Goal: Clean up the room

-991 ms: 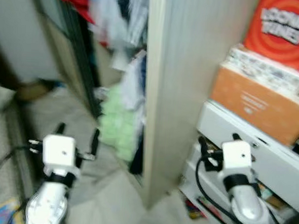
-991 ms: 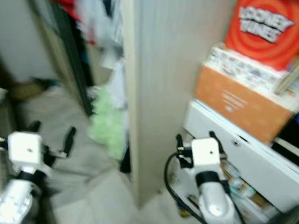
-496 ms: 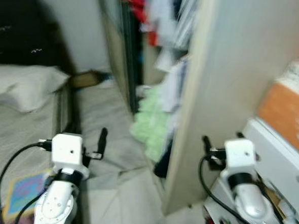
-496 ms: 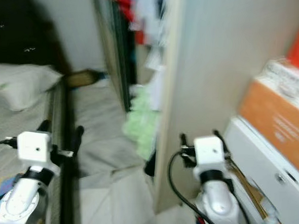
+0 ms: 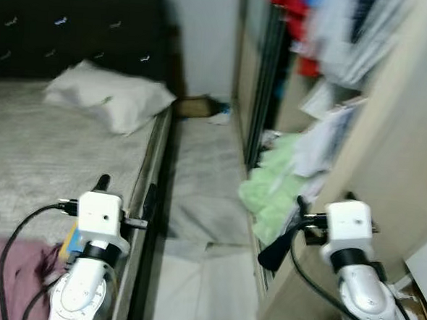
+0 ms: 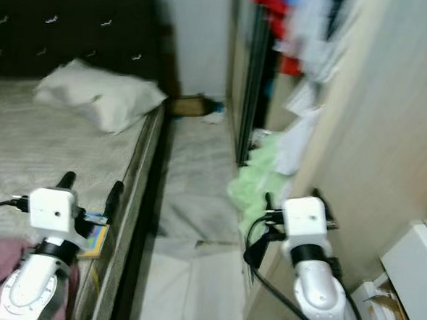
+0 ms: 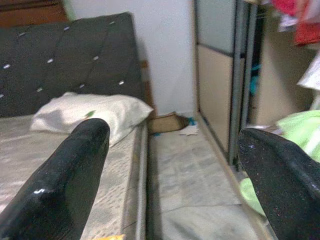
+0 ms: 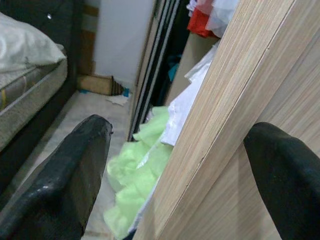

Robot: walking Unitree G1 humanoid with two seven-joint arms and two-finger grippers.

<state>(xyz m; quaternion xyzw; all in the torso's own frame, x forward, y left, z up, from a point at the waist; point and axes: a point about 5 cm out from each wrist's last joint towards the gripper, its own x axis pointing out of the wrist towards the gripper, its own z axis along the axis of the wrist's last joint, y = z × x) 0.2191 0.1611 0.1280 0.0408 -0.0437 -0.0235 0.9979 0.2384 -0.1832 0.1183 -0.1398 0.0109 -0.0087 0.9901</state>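
bed [image 5: 33,142] on the left, grey cover, dark tufted headboard [image 5: 76,28] behind it. white pillow [image 5: 108,99] lies near the head end, close to the bed's right edge. purple cloth [image 5: 11,271] on the near corner of the bed. small yellow-blue flat item [image 6: 93,232] sits on the bed edge just beside the left arm, can't tell what it is.

left gripper [image 5: 124,194] held out over the bed's right edge, fingers spread wide, nothing between them. left wrist view looks along both fingers [image 7: 65,175] toward pillow, headboard and white wall.

narrow floor strip [image 5: 198,181] runs between bed and wardrobe, pale tiles. brown cardboard piece [image 5: 195,104] lies at the far end against the wall, a small white scrap [image 5: 219,119] just beside it.

light green cloth [image 5: 270,189] is heaped on the floor at the wardrobe's open side, spilling out at its base. white cloth [image 5: 324,134] hangs over it, touching it. red and pale clothes [image 5: 316,28] hang higher up inside, blurred. dark sliding door rail [image 5: 266,76] stands left of the clothes.

right gripper [image 5: 323,210] held up right against the wardrobe's wooden side panel [image 5: 403,142], near the green heap. its fingers [image 8: 70,185] stand wide apart and empty, one on either side of the panel edge in the right wrist view.

white drawer unit [image 6: 414,252] at far right, low, partly cut off.
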